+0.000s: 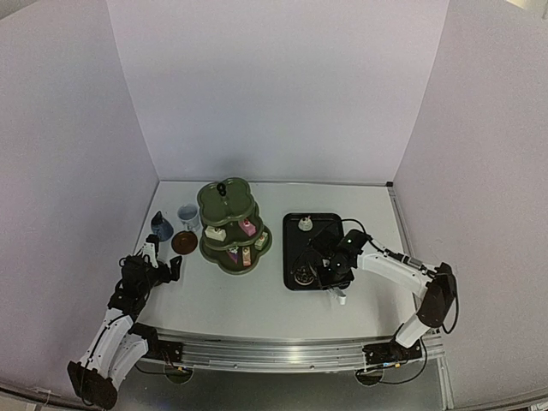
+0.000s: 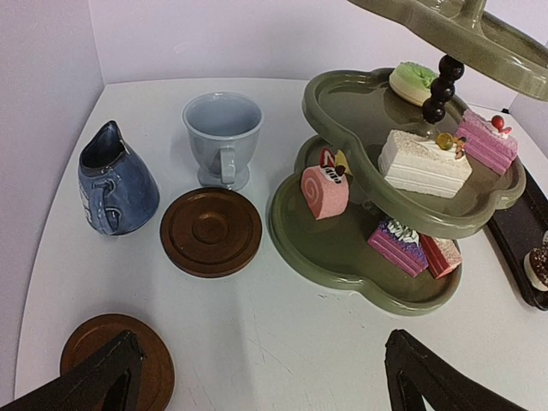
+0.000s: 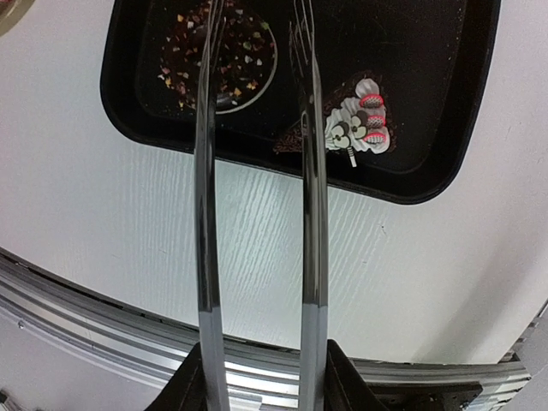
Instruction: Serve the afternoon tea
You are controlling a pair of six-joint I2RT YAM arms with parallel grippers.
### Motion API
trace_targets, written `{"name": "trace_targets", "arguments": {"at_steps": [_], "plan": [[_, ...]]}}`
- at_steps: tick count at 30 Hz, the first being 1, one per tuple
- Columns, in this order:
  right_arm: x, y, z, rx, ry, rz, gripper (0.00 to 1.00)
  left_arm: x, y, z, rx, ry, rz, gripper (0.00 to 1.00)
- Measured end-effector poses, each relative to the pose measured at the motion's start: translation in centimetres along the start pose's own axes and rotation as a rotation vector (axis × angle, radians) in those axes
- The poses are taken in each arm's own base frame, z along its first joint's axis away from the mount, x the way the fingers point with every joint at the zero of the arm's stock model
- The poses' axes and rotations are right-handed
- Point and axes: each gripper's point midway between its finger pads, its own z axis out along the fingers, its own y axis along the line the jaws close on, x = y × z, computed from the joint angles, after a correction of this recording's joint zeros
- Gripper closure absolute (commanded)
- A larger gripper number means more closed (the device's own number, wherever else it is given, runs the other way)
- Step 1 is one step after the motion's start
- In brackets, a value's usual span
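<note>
The olive-green three-tier stand (image 1: 229, 224) holds several small cakes, and in the left wrist view (image 2: 368, 257) I see a pink roll (image 2: 325, 192), a white slice (image 2: 424, 163) and a pink slice (image 2: 485, 141) on it. The dark-blue jug stands beside the upright pale cup (image 2: 223, 133). One brown saucer (image 2: 211, 231) lies bare. A second saucer (image 2: 94, 342) is partly under my left finger. My left gripper (image 2: 257, 390) is open and empty. My right gripper (image 3: 261, 377) is shut on tongs (image 3: 205, 214), whose arms reach over a chocolate ring (image 3: 224, 51) and a chocolate slice (image 3: 347, 124).
The black tray (image 1: 291, 257) lies right of the stand and also holds a white cake (image 1: 305, 223) at its far end. The table's front rail (image 3: 86, 317) runs just below the tray. Walls close in the table on three sides.
</note>
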Motion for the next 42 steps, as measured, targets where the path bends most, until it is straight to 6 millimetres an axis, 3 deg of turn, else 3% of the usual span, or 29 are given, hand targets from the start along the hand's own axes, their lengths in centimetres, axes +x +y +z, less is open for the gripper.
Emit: {"name": "trace_targets", "arguments": {"at_steps": [6, 29, 37, 42], "plan": [[0.5, 0.1, 1.0, 0.024, 0.056, -0.036, 0.63, 0.0, -0.1, 0.0, 0.005, 0.001, 0.000, 0.01], [0.9, 0.2, -2.1, 0.028, 0.082, -0.080, 0.63, 0.4, -0.1, 0.2, 0.011, 0.008, -0.002, 0.01], [1.0, 0.1, -2.0, 0.035, 0.090, -0.081, 0.63, 0.5, -0.1, 0.2, 0.011, 0.011, -0.002, 0.01], [0.9, 0.0, -0.5, 0.065, 0.131, -0.090, 0.63, 0.5, -0.1, 0.2, 0.011, 0.011, -0.002, 0.01]]}}
